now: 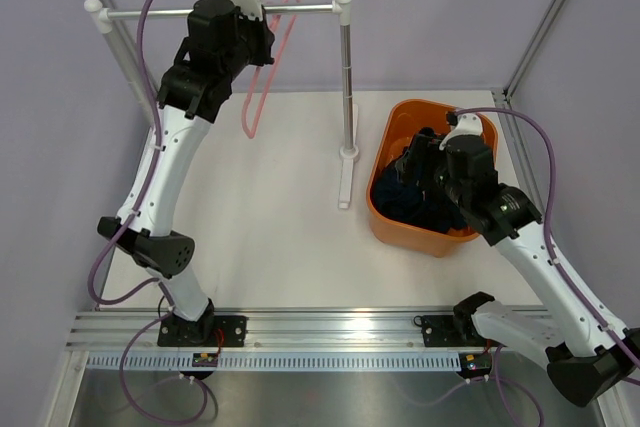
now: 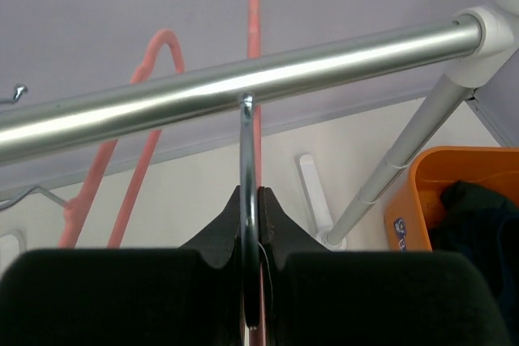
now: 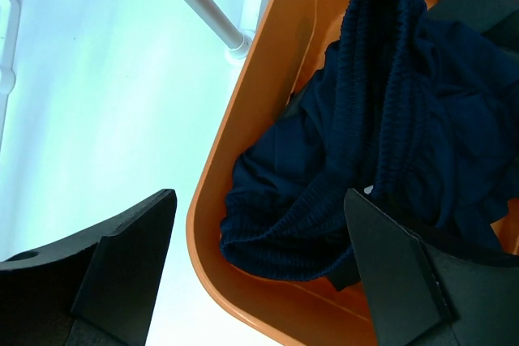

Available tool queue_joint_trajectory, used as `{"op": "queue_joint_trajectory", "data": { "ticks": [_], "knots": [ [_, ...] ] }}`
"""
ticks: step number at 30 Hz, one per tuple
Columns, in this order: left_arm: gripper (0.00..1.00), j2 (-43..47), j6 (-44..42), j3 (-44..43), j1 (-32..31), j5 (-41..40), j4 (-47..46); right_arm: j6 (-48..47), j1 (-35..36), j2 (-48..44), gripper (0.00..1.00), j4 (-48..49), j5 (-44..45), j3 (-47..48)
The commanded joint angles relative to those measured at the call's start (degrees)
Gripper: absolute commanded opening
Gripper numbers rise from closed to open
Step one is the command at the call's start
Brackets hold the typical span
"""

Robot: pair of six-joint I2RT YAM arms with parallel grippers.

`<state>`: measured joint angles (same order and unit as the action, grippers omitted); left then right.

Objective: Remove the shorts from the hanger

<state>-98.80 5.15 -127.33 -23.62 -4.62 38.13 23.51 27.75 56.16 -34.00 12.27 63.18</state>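
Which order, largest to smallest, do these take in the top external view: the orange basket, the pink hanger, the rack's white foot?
1. orange basket
2. pink hanger, though it hangs nearer the camera, which flatters it
3. rack's white foot

Enclosed by plain pale lilac wall panels [image 1: 450, 17], softly and evenly lit. Framed at the corners with slim silver aluminium posts [image 1: 545, 17]. Floored with a flat matte white tabletop [image 1: 280, 237], edged on the near side by a slotted silver aluminium rail [image 1: 340, 325]. Furnished toward the back with a silver metal clothes rack [image 1: 346, 77]: horizontal bar between white end knobs, upright pole on a white foot.
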Motion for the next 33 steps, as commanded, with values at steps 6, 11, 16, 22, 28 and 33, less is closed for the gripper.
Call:
{"op": "queue_joint_trajectory", "data": {
  "ticks": [6,11,16,22,28,33],
  "knots": [
    [0.0,-4.6,-0.5,-4.0,0.5,-2.1,-6.2,-1.1,-0.1,-1.2,0.93,3.5,-3.7,-0.6],
    [0.0,-6.5,0.0,-4.5,1.1,-2.6,-8.3,-1.3,-0.1,-1.5,0.93,3.9,-3.7,-1.1],
    [0.0,-8.5,0.4,-6.6,1.8,-2.1,-8.2,-1.5,-0.1,-1.1,0.93,4.6,-4.0,-1.6],
    [0.0,-10.1,0.7,-7.2,2.3,-1.5,-7.8,-1.4,-0.1,-0.3,0.93,4.9,-4.4,-1.7],
    [0.0,-10.5,0.7,-7.1,2.7,-0.7,-7.1,-1.4,-0.1,-0.1,0.93,5.3,-4.4,-2.0],
    [0.0,-9.9,0.7,-5.1,2.7,-0.7,-7.3,-1.3,-0.1,0.6,0.93,5.3,-4.8,-2.3]
  ]
}}
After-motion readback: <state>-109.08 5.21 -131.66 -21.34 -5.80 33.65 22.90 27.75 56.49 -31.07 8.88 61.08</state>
